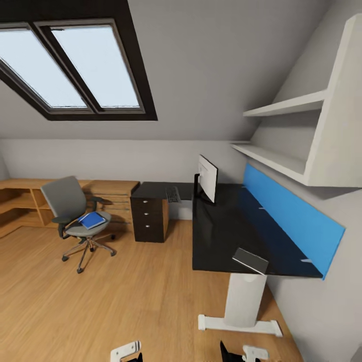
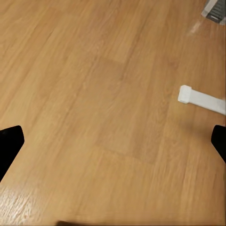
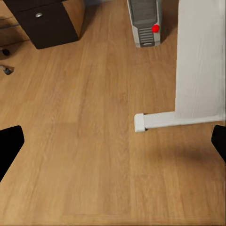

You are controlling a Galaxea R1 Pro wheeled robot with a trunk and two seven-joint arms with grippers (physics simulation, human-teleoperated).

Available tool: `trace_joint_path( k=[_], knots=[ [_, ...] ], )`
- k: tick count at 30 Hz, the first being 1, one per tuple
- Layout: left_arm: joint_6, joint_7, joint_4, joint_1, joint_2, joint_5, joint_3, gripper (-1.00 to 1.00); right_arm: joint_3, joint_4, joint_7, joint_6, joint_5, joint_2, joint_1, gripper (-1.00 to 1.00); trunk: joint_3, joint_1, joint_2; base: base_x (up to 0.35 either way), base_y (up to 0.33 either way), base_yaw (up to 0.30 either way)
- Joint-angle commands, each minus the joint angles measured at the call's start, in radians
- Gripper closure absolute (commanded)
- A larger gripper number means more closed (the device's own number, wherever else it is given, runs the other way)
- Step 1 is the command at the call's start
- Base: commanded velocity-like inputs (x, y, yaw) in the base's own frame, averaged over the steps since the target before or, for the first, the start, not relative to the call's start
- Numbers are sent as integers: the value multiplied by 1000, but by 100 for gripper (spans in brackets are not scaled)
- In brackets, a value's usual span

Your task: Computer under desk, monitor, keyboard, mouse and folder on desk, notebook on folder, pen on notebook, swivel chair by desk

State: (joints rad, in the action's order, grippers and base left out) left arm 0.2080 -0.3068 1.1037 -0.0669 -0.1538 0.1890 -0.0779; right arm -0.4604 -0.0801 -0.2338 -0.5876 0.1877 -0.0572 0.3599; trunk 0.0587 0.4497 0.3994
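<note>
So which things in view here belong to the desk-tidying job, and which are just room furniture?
Job: desk, monitor, keyboard, notebook on the desk's near corner, folder on the swivel chair, computer on the floor.

Just there: wall shelves, blue wall panel, wooden dresser, skylight.

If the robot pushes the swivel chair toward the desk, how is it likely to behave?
The swivel chair stands on castors over smooth wood floor, so it should roll easily, perhaps veering or spinning. The folder lying loose on its seat could slide off if shoved sharply.
</note>
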Motion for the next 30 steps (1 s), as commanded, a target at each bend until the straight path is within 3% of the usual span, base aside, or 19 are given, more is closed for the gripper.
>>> trace_joint_path(
  k=[1,6,8,10,12,14,15,17,19,22,23,25,30],
  knots=[
    [4,-7,2,-1,0,9,-2,-100,-9,0,-4,-2,7,0,0,-100,0,0,1,-47,-33,-189],
    [4,-8,2,-1,1,9,-1,-100,-3,-7,-8,-9,12,0,0,-100,0,0,1,-17,-12,-70],
    [4,-8,2,-1,3,9,0,-100,-6,-87,-2,-35,7,9,1,-100,0,0,1,-2,-1,-9],
    [4,-8,2,-1,3,9,0,-100,-8,-183,3,9,4,16,1,-100,0,0,1,-1,-1,-4],
    [4,-8,2,-1,2,9,-1,-100,-8,-450,25,282,2,28,2,-100,0,0,1,0,0,-1],
    [4,-9,2,-1,2,9,-1,-100,-8,-565,31,423,2,30,2,-100,0,0,1,0,0,0],
    [4,-8,2,-1,3,9,0,-100,-7,-781,36,702,1,34,2,-100,0,0,1,0,0,0],
    [4,-8,2,-1,3,9,0,-100,-6,-874,38,815,0,34,2,-100,0,0,1,0,0,0],
    [4,-8,3,-1,10,9,1,-100,-4,-1058,47,999,4,36,19,-100,0,0,1,0,0,0],
    [4,-8,5,-1,25,9,2,-100,-4,-1079,65,1028,3,47,58,-100,0,0,1,0,0,0],
    [4,-8,5,-1,35,9,3,-100,-3,-1061,76,1030,2,55,89,-100,0,0,1,5,0,0],
    [4,-8,5,-1,37,9,3,-100,-3,-1032,79,1014,3,58,95,-100,0,0,1,33,0,0],
    [4,-6,5,-1,42,9,3,-100,-3,-949,80,886,7,62,103,-100,0,0,1,188,0,0]
  ],
)
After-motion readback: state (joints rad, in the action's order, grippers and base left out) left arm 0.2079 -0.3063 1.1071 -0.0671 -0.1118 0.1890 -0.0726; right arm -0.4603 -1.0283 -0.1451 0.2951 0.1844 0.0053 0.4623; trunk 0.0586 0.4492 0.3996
